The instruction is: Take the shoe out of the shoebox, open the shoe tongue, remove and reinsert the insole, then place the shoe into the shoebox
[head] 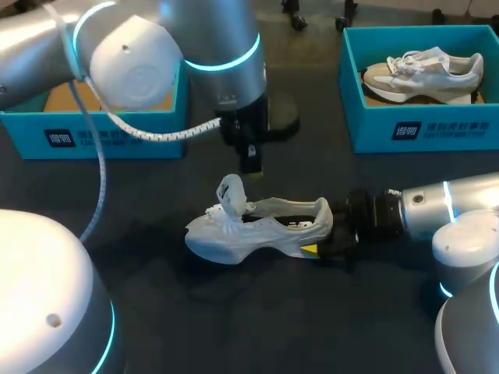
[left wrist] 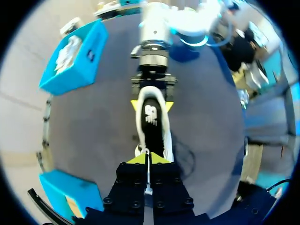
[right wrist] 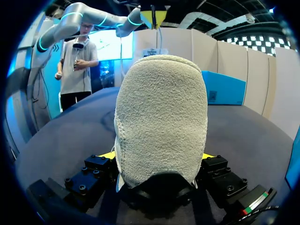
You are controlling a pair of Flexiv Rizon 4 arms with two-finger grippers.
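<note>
A white shoe (head: 257,230) stands on its sole mid-table, its tongue (head: 231,191) lifted up. My right gripper (head: 326,235) comes in from the right and is shut on the shoe's heel (right wrist: 161,117), one yellow tip on each side. My left gripper (head: 253,165) hangs just above the shoe's front. It is shut on a thin white lace (left wrist: 148,176) that rises from the shoe (left wrist: 152,124). The dark insole (left wrist: 151,117) shows inside the shoe opening. In the right wrist view the left gripper (right wrist: 154,18) is above the heel with the lace hanging from it.
A blue shoebox (head: 421,132) at the back right holds another pale shoe (head: 425,74). A second blue box (head: 101,134) stands at the back left, partly behind my left arm. Dark bare tabletop (head: 234,312) lies in front of the shoe.
</note>
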